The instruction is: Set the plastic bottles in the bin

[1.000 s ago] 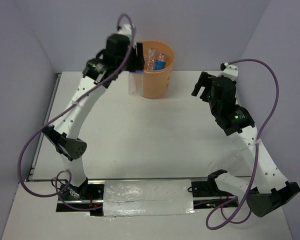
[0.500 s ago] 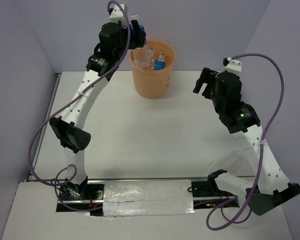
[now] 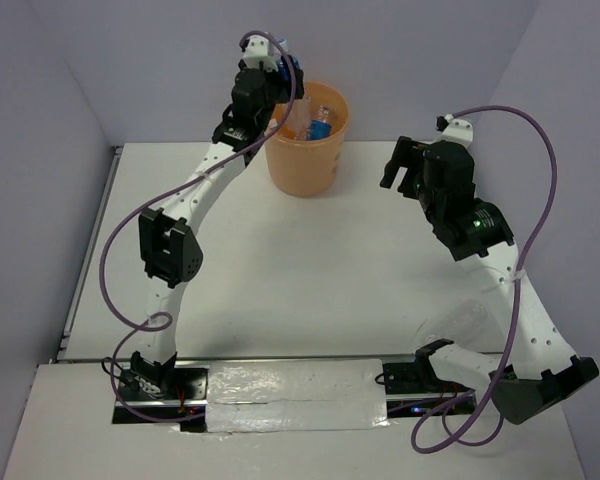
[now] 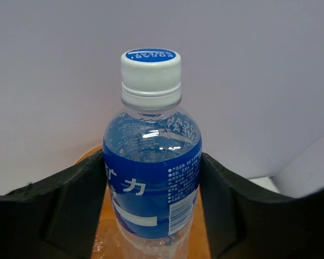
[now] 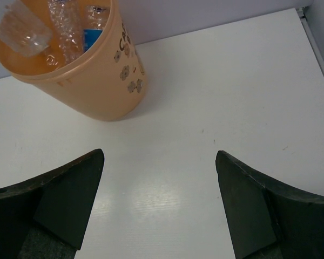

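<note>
One blue-labelled bottle [image 4: 151, 167] clamped in left gripper [image 3: 280, 75], above the bin [image 3: 305, 165] rim | right gripper [image 5: 159, 199] spread wide, empty, over table [image 5: 232, 81] | in bin we see several clear bottles [image 5: 70, 21].

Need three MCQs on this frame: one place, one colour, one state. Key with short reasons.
1. Where is the blue-labelled clear plastic bottle in the left hand, relative to the round orange plastic bin?
A. lying at its bottom
B. above its rim
C. well to its right

2. What colour is the side wall of that bottle's cap?
A. red
B. green
C. white

3. The right hand is:
A. open and empty
B. shut on a bottle
C. out of view

Key:
1 B: orange shows just below the held bottle in the left wrist view.
2 C: the ribbed wall is white under a blue top.
3 A: its jaws stand wide apart with nothing between them.
</note>
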Tool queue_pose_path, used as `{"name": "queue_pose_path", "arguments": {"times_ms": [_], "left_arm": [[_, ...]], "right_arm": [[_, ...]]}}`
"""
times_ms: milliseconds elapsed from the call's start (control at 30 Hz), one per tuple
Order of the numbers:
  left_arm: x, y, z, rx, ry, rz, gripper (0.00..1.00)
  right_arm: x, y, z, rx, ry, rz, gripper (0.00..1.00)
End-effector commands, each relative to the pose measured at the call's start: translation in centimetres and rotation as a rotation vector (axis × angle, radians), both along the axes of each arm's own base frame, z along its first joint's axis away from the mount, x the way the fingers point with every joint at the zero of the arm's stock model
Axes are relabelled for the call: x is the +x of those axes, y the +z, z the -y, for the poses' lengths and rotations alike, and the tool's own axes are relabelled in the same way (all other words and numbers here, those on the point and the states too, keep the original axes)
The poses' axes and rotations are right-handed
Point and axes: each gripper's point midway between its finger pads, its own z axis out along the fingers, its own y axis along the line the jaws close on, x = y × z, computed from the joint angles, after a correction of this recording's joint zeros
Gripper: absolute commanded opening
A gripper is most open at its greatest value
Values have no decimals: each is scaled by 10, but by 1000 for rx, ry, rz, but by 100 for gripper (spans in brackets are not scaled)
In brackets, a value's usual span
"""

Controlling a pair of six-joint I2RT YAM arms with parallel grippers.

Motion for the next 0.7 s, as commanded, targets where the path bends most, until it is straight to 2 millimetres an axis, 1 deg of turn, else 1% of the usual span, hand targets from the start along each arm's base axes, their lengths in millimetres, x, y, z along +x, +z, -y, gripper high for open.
{"name": "queue_pose_path", "arguments": {"times_ms": [0, 33, 67, 167, 200, 233, 267, 300, 333, 367, 400, 433, 467, 500, 533, 567, 600, 633, 667], "left_arm": [[18, -11, -4, -41, 28, 28, 81], [19, -19, -3, -41, 26, 8, 89], [20, -31, -3, -35, 28, -20, 99], [14, -37, -2, -24, 17, -60, 99], [6, -23, -2, -20, 8, -46, 99], [1, -20, -3, 3, 4, -55, 99], [-4, -13, -4, 11, 2, -55, 99], [-15, 5, -8, 10, 4, -38, 99], [-20, 6, -10, 25, 7, -57, 99], [-26, 11, -14, 29, 9, -60, 99], [-39, 31, -19, 24, 12, -41, 99], [-45, 29, -22, 39, 16, -63, 99], [-59, 38, -28, 49, 16, -77, 99], [-67, 41, -31, 51, 19, -85, 99], [-74, 37, -32, 59, 14, -109, 99], [-91, 44, -35, 67, 3, -127, 99], [-100, 43, -35, 73, -13, -146, 99], [-107, 31, -35, 92, -24, -185, 99], [-126, 41, -36, 94, -40, -185, 99]], "right_arm": [[0, 2, -1, 21, 1, 8, 91], [1, -1, -1, 20, -2, 3, 91], [0, -4, -1, 20, -1, -3, 91], [-1, -12, 0, 23, -6, -18, 91], [-2, -13, 0, 25, -7, -21, 91], [-2, -17, 0, 25, -6, -27, 91], [-3, -19, 0, 31, -11, -32, 91], [-3, -20, -1, 34, -10, -32, 91], [-3, -24, 0, 36, -12, -41, 91], [-4, -24, -1, 44, -12, -41, 91], [-5, -27, -2, 47, -9, -44, 91], [-4, -27, -3, 53, -9, -42, 91], [-5, -27, -2, 58, -11, -43, 91], [-5, -28, -3, 60, -12, -44, 91], [-6, -30, -1, 57, -22, -55, 91], [-7, -33, 1, 61, -38, -67, 91], [-8, -33, 8, 54, -73, -73, 91], [-14, -45, 14, 58, -119, -124, 91], [-18, -50, 21, 56, -158, -148, 91]]}}
